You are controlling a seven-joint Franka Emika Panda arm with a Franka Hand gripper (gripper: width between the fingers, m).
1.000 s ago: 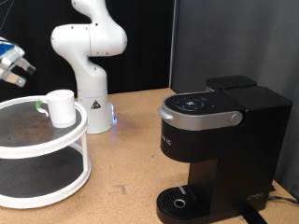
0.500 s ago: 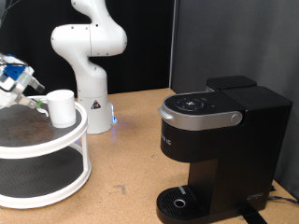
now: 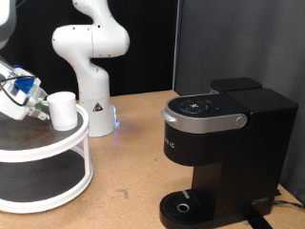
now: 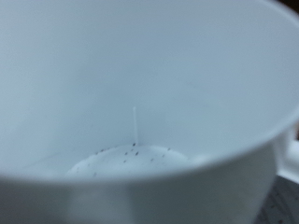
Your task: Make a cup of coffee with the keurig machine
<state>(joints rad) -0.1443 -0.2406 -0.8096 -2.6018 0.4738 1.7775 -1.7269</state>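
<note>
The white cup [image 3: 63, 110] stands upright on the top tier of a round white two-tier stand [image 3: 57, 157] at the exterior view's left. My gripper [image 3: 40, 107] is tilted and right up against the cup's left side. In the wrist view the cup's empty inside [image 4: 140, 93] fills the frame and no fingers show. The black keurig machine [image 3: 229, 153] stands at the right, its silver-grey lid handle [image 3: 202, 121] down. Its round drip tray [image 3: 181, 205] holds nothing.
The arm's white base [image 3: 91, 57] stands behind the stand at the back. A brown tabletop [image 3: 129, 162] lies between the stand and the machine. A dark curtain hangs behind.
My gripper has come down from the upper left edge and moved right, ending against the cup's left side. The cup and the machine have not moved.
</note>
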